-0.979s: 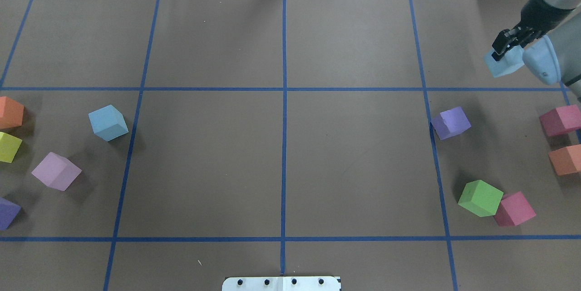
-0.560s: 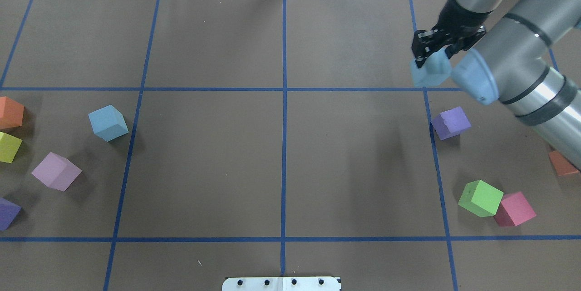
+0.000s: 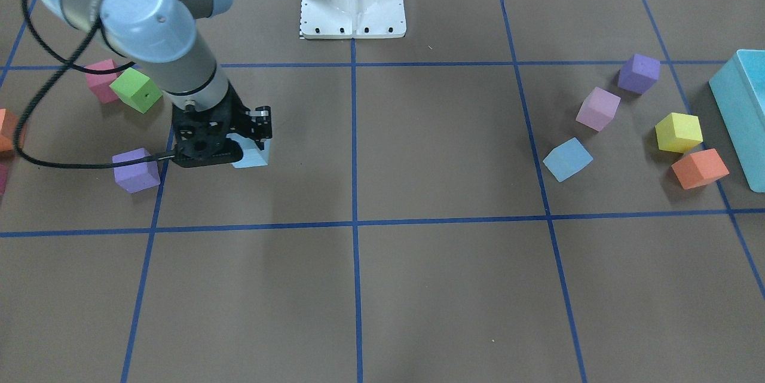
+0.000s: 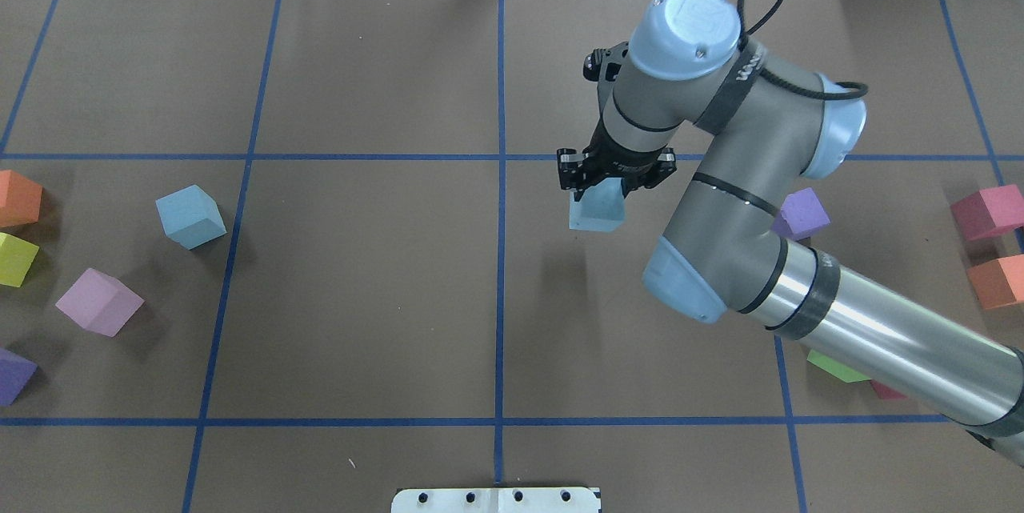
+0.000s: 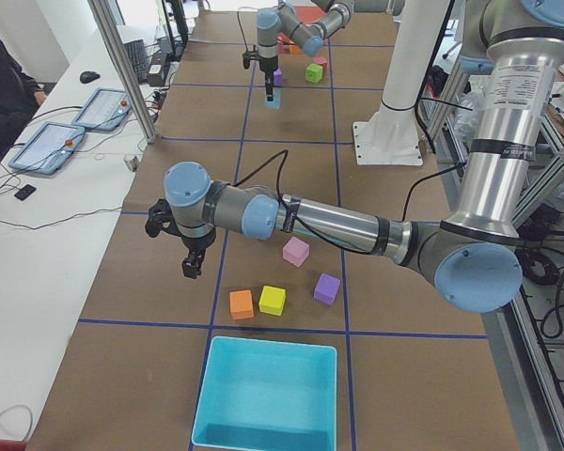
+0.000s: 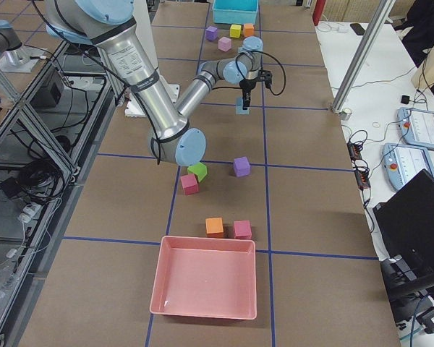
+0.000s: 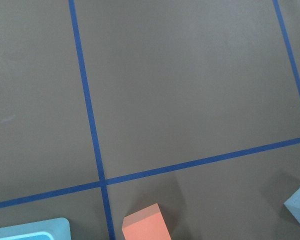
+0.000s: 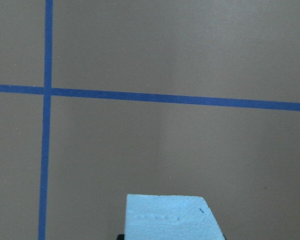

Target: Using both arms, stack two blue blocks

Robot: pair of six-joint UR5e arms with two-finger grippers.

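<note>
Blue block number one (image 3: 253, 159) is pinched between the two black fingers of my right tool (image 3: 250, 145) in the front-facing view. It's a pale foam cube with sharp edges and matte faces, near a purple cube (image 3: 136, 169). Blue block number two (image 3: 568, 159) sits loose on the brown paper counter (image 3: 418, 287) way over on the other side, next to a pink cube (image 3: 597, 109).

Overhead: the pinched cube hangs just right of the centre tape line (image 4: 500, 257). Its faint shadow lands apart from it, so it's off the paper. My right arm (image 4: 800, 289) is smooth grey tube with glossy light-blue caps. Block two rests corner-on beside a vertical tape line on the left.

Left side view: my left tool (image 5: 192, 265) hangs over the counter near an orange cube (image 5: 242, 303) and a yellow cube (image 5: 272, 301), with a turquoise bin (image 5: 267, 344) close by. Spread or pressed together? Can't tell from here.

Right side view: the pinched cube is tiny, far down the counter.

Left wrist: a tape cross on the paper, the orange cube's corner, and block two's corner at the right edge.

Right wrist: block one's grainy top face fills the bottom.
</note>
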